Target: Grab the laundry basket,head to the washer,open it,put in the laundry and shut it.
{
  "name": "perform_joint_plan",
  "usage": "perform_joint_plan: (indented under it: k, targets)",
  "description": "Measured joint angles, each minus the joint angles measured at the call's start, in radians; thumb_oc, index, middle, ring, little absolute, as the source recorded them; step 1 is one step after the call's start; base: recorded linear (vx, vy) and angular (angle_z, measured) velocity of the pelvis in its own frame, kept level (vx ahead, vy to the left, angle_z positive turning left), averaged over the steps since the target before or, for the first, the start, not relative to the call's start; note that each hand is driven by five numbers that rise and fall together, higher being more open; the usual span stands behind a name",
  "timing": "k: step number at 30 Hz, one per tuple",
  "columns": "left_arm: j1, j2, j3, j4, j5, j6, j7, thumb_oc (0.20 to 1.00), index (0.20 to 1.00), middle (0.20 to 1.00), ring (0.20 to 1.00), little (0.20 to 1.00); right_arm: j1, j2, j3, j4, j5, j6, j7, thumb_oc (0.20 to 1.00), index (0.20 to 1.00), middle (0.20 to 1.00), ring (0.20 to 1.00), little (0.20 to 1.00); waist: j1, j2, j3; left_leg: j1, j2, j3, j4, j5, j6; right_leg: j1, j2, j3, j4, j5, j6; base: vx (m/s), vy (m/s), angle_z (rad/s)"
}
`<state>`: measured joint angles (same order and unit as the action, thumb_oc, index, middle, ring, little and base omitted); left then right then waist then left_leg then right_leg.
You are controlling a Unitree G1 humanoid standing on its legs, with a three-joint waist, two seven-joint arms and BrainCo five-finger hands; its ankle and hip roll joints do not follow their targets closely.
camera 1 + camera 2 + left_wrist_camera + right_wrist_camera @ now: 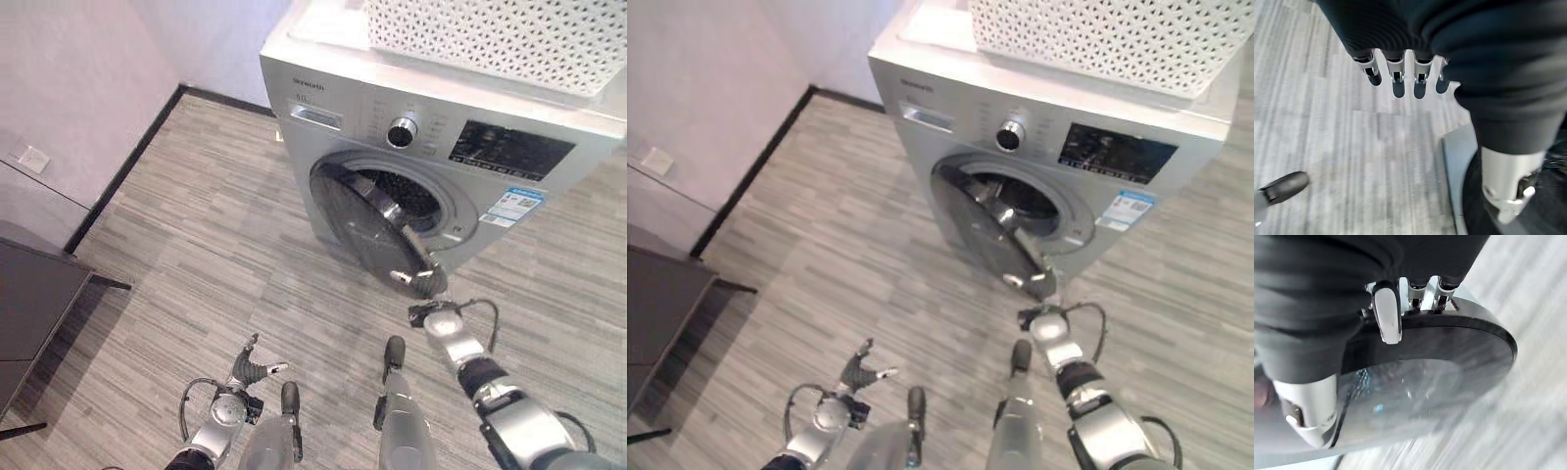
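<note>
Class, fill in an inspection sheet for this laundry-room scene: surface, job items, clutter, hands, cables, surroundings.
Surface: grey wood-pattern floor.
Job's things: washer, its round door swung partly open; white perforated laundry basket resting on top of the washer.
Clutter: nothing seen.
Hands: right robot hand at the door's outer edge, fingers on its rim; left robot hand low over the floor, open, empty.
Cables: nothing seen.
Surroundings: wall outlet; dark table at left.

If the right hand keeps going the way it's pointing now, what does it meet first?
The right hand is already at the rim of the open washer door; its fingers lie against the door's edge. Going on would likely push the door toward the drum opening, though depth is unclear.
</note>
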<state>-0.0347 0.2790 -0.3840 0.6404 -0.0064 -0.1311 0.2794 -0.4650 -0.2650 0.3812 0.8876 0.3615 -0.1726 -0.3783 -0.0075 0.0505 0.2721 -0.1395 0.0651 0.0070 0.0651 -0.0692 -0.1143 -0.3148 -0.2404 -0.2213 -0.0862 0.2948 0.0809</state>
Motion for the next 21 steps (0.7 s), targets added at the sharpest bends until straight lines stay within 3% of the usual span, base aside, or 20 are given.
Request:
perform_joint_plan:
  k: [4, 9, 11, 12, 13, 14, 17, 18, 20, 21]
  targets:
    - [0.034, 0.121, 0.082, -0.247, 0.073, -0.012, 0.065, 1.0, 1.0, 1.0, 1.0, 1.0, 0.084, 0.076, 0.092, -0.002, 0.073, -0.01, 0.133, 1.0, 1.0, 1.0, 1.0, 1.0, 0.039, -0.007, -0.021, -0.001, 0.02, -0.035, -0.016, -0.002, -0.002, 0.003, 0.02, -0.015, 0.001, -0.013, 0.016, 0.05, -0.007, 0.12]
    - [0.007, 0.25, 0.167, -0.506, 0.217, -0.035, 0.109, 1.0, 1.0, 1.0, 1.0, 1.0, 0.128, 0.138, 0.151, 0.055, 0.024, 0.043, 0.214, 1.0, 1.0, 1.0, 1.0, 1.0, 0.097, 0.027, -0.051, -0.001, 0.035, -0.06, -0.035, 0.015, -0.018, 0.005, 0.034, -0.036, 0.014, -0.021, 0.023, 0.05, -0.006, 0.24]
    - [0.015, 0.355, 0.241, -0.684, 0.284, -0.036, 0.106, 1.0, 1.0, 1.0, 1.0, 1.0, 0.169, 0.145, 0.129, 0.088, -0.018, 0.048, 0.231, 1.0, 1.0, 1.0, 1.0, 1.0, 0.098, 0.009, -0.059, -0.001, 0.039, -0.053, -0.038, 0.017, -0.021, 0.004, 0.031, -0.034, 0.018, -0.023, 0.026, 0.05, -0.015, -0.04]
    - [0.001, 0.385, 0.299, -0.756, 0.303, -0.044, 0.108, 1.0, 1.0, 1.0, 1.0, 1.0, 0.198, 0.141, 0.105, 0.114, -0.039, 0.054, 0.232, 1.0, 1.0, 1.0, 1.0, 1.0, 0.096, -0.005, -0.067, 0.002, 0.04, -0.054, -0.044, 0.017, -0.021, 0.005, 0.031, -0.033, 0.017, -0.034, 0.041, 0.06, -0.011, 0.01]
    - [-0.048, 0.381, 0.386, -0.852, 0.301, -0.05, 0.112, 1.0, 1.0, 1.0, 1.0, 1.0, 0.243, 0.126, 0.069, 0.153, -0.071, 0.07, 0.236, 1.0, 1.0, 1.0, 1.0, 1.0, 0.091, -0.024, -0.082, 0.007, 0.044, -0.056, -0.059, 0.018, -0.02, 0.005, 0.033, -0.033, 0.017, -0.064, 0.078, 0.04, -0.003, 0.01]
    - [-0.078, 0.382, 0.402, -0.88, 0.293, -0.061, 0.112, 1.0, 1.0, 1.0, 1.0, 1.0, 0.266, 0.118, 0.052, 0.173, -0.088, 0.074, 0.24, 1.0, 1.0, 1.0, 1.0, 1.0, 0.088, -0.035, -0.089, 0.013, 0.048, -0.056, -0.071, 0.019, -0.018, 0.005, 0.035, -0.032, 0.021, -0.072, 0.088, 0.03, 0.001, 0.02]
    - [-0.154, 0.385, 0.353, -0.904, 0.237, -0.095, 0.082, 1.0, 1.0, 1.0, 1.0, 1.0, 0.299, 0.106, 0.03, 0.222, -0.12, 0.105, 0.251, 1.0, 1.0, 1.0, 1.0, 1.0, 0.053, -0.072, -0.11, 0.024, 0.048, -0.06, -0.094, 0.021, -0.015, -0.001, 0.035, -0.03, 0.035, -0.077, 0.088, 0.05, 0.013, 0.03]
    - [-0.167, 0.406, 0.289, -0.903, 0.128, -0.113, 0.004, 1.0, 1.0, 1.0, 1.0, 1.0, 0.294, 0.1, 0.007, 0.229, -0.15, 0.107, 0.256, 1.0, 1.0, 1.0, 1.0, 1.0, 0.036, -0.075, -0.111, 0.014, 0.044, -0.05, -0.06, 0.02, -0.011, -0.001, 0.042, -0.014, 0.028, -0.087, 0.094, 0.05, 0.006, -0.38]
    - [-0.159, 0.425, 0.237, -0.902, 0.039, -0.127, -0.071, 1.0, 1.0, 1.0, 1.0, 1.0, 0.282, 0.073, -0.003, 0.227, -0.158, 0.108, 0.259, 1.0, 1.0, 1.0, 1.0, 1.0, 0.034, -0.054, -0.11, 0.021, 0.065, -0.044, -0.058, 0.018, -0.009, -0.007, 0.062, -0.009, 0.034, -0.114, 0.121, 0.07, 0.017, -0.62]
    - [-0.175, 0.443, 0.196, -0.902, -0.079, -0.129, -0.135, 1.0, 1.0, 1.0, 1.0, 1.0, 0.284, 0.067, -0.017, 0.22, -0.172, 0.108, 0.273, 1.0, 1.0, 1.0, 1.0, 1.0, 0.027, -0.033, -0.111, 0.017, 0.098, -0.029, -0.062, 0.018, -0.01, -0.05, 0.086, 0.009, 0.148, -0.124, 0.074, 0.06, 0.022, 0.02]
